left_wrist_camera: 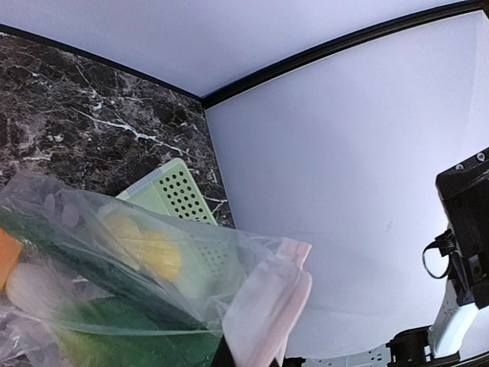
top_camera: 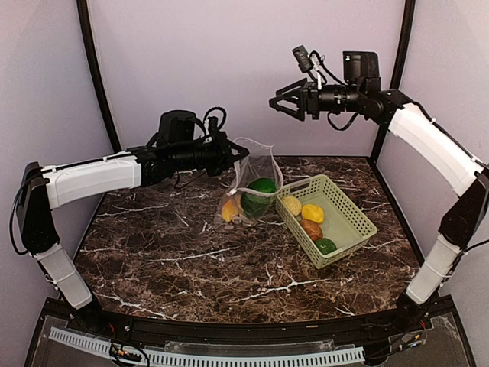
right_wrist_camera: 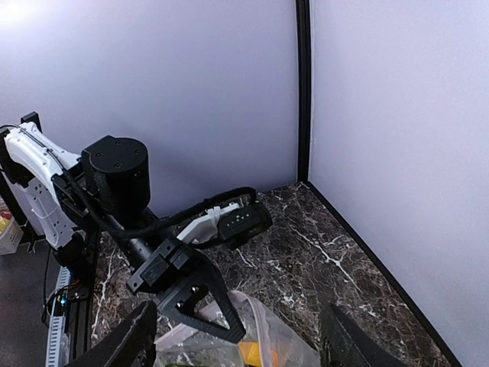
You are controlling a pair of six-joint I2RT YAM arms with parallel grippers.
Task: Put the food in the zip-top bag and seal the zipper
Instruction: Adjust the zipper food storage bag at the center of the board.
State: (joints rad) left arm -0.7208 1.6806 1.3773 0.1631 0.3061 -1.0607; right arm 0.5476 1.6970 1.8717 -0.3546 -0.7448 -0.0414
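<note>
The clear zip-top bag [top_camera: 256, 183] hangs off the table's back middle, its bottom resting on the marble. My left gripper [top_camera: 243, 153] is shut on its top edge, with the pinkish zipper [left_wrist_camera: 269, 302] bunched at the jaws. Inside the bag lie a green piece of food [top_camera: 260, 197] and a yellow-orange piece [top_camera: 229, 210]. More food sits in the basket: two yellow lemons [top_camera: 312, 212], a brown potato [top_camera: 311, 229] and a green pepper [top_camera: 326, 245]. My right gripper [top_camera: 276, 102] hovers open and empty, high above the bag's right side.
The light-green lattice basket [top_camera: 353, 222] stands tilted on the right of the marble table, touching the bag. Pale walls close in at the back and both sides. The right wrist view looks down on the left gripper [right_wrist_camera: 200, 297] and the bag's mouth [right_wrist_camera: 294, 336].
</note>
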